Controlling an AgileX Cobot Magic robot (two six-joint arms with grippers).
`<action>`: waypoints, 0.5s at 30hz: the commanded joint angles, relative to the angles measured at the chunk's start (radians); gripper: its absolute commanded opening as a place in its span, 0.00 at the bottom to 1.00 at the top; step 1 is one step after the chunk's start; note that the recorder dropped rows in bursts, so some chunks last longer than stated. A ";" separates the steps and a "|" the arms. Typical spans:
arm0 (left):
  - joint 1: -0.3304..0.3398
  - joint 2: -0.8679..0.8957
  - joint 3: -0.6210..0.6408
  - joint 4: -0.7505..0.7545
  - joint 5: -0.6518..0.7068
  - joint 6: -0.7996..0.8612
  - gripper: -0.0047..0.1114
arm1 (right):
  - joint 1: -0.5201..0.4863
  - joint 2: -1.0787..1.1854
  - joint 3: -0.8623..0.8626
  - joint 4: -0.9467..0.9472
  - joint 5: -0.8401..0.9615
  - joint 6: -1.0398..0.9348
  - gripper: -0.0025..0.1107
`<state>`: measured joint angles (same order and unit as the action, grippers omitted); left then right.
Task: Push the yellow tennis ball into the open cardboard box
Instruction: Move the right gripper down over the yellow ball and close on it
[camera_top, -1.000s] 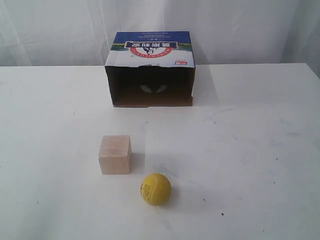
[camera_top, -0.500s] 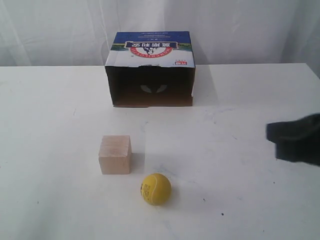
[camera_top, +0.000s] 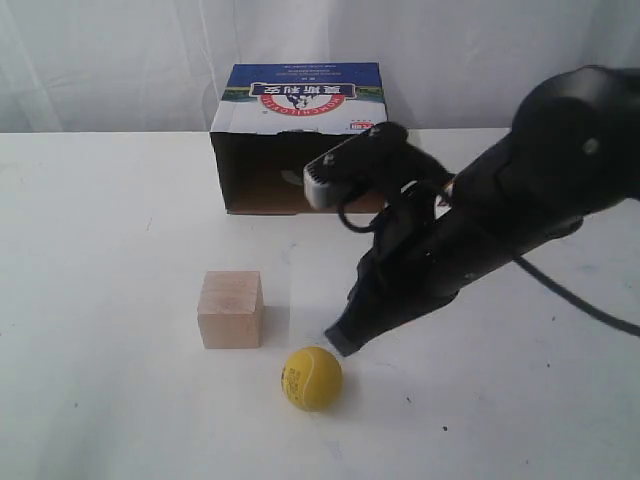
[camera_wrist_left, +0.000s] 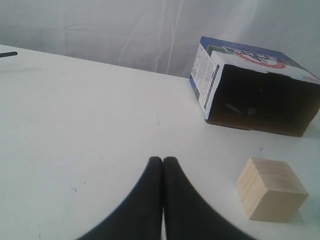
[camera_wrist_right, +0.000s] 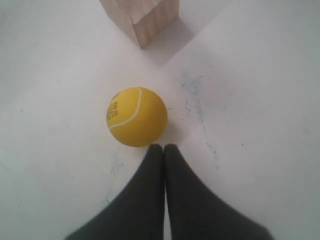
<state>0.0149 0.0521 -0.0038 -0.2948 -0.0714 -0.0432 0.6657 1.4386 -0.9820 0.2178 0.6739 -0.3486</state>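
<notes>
Yellow tennis ball (camera_top: 311, 378) toward near edge of surface (camera_top: 100, 200); right pincer (camera_top: 340, 341) closed, empty, tip still above it. Approach step; next get behind ball, push toward open cardboard box (camera_top: 300, 140).

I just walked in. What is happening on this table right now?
The right gripper, fingers shut, is well above the table with its tip still above and short of the yellow tennis ball; they do not touch yet. The ball is not yet in the open cardboard box, which stands farther back, its opening towards the ball. A wooden cube sits near the ball. The left gripper, also shut, holds nothing.
</notes>
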 joint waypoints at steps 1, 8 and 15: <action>-0.005 -0.005 0.004 -0.011 -0.003 -0.005 0.04 | 0.087 0.048 -0.010 -0.074 0.002 0.051 0.02; -0.005 -0.005 0.004 -0.011 -0.001 -0.005 0.04 | 0.151 0.122 -0.039 -0.079 0.014 0.051 0.02; -0.005 -0.005 0.004 -0.009 0.059 -0.003 0.04 | 0.153 0.147 -0.075 -0.079 0.016 0.032 0.08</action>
<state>0.0149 0.0521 -0.0038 -0.2948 -0.0380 -0.0432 0.8180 1.5856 -1.0497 0.1439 0.6904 -0.3067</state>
